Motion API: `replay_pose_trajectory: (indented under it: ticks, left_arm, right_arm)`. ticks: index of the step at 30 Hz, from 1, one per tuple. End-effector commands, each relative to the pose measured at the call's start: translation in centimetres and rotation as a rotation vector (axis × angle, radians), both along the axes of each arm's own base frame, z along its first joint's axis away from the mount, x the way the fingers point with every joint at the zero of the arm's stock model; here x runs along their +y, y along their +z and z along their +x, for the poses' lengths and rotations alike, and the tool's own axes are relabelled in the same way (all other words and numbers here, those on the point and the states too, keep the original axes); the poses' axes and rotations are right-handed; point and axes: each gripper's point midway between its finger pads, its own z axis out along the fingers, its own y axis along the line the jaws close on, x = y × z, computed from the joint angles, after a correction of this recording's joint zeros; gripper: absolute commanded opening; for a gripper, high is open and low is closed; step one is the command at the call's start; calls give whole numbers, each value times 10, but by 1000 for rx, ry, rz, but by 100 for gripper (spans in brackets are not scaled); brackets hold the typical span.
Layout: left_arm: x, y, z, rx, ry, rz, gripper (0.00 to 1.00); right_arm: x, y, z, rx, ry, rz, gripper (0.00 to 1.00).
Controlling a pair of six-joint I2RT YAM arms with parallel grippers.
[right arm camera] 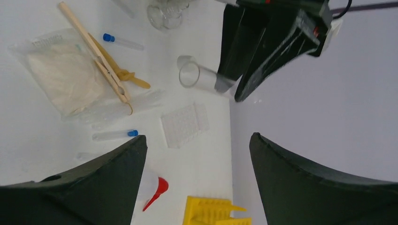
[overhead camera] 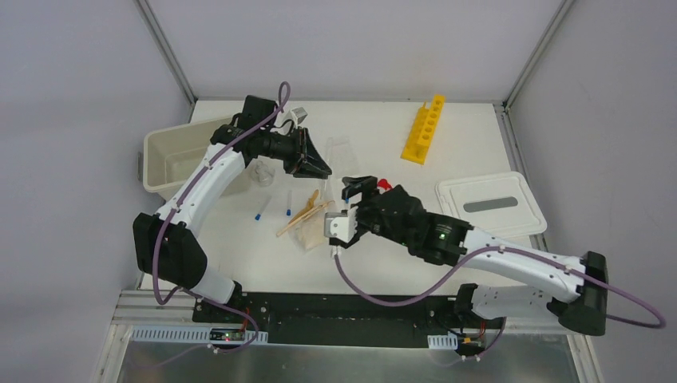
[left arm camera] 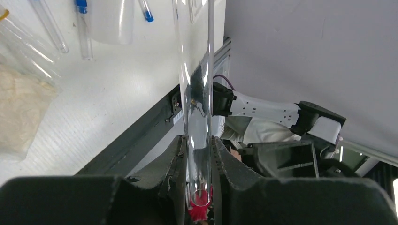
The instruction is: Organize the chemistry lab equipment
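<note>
We log a white matte surface point(overhead camera: 479, 144) set inside a three-sided booth. The back wall point(overhead camera: 343, 48), left wall point(overhead camera: 72, 120) and right wall point(overhead camera: 615, 104) are plain panels, pale lilac-grey. At the far corners we note two aluminium struts, the left strut point(overhead camera: 166, 49) and the right strut point(overhead camera: 539, 52), both slanting outward toward the top of the overhead view. A black rail point(overhead camera: 351, 323) runs along the near edge, with a brushed metal sheet point(overhead camera: 343, 365) below it. Light is even and diffuse, and shadows on the surface are soft.
</note>
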Motion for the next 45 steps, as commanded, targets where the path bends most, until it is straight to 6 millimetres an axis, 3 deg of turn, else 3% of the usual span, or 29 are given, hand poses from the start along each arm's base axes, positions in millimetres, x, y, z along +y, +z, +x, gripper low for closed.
replay_pose_trajectory:
  ticks: [1,7,18,28,35,38,41,45]
  left_arm:
    - [0,9,-8,62,47,-48,1]
    - [1,7,-8,101,83,-44,0]
    - [-1,7,-6,147,108,-64,0]
    - [-3,5,-10,179,99,-93,2]
    - [2,13,4,131,108,-114,57]
    - [21,25,28,56,156,-120,75]
    - [53,38,59,-42,255,-104,94]
    - [81,54,78,-183,328,-39,99]
  right_arm:
    - [32,64,21,-292,-52,111,82]
    - [56,55,21,-309,3,71,73]
    - [72,40,10,-294,86,25,57]
    - [62,39,13,-308,58,13,20]
    - [50,58,13,-237,-5,73,4]
    - [34,66,18,-141,-84,123,0]
    - [9,69,30,69,-231,201,0]
    - [-41,83,72,382,-507,380,0]
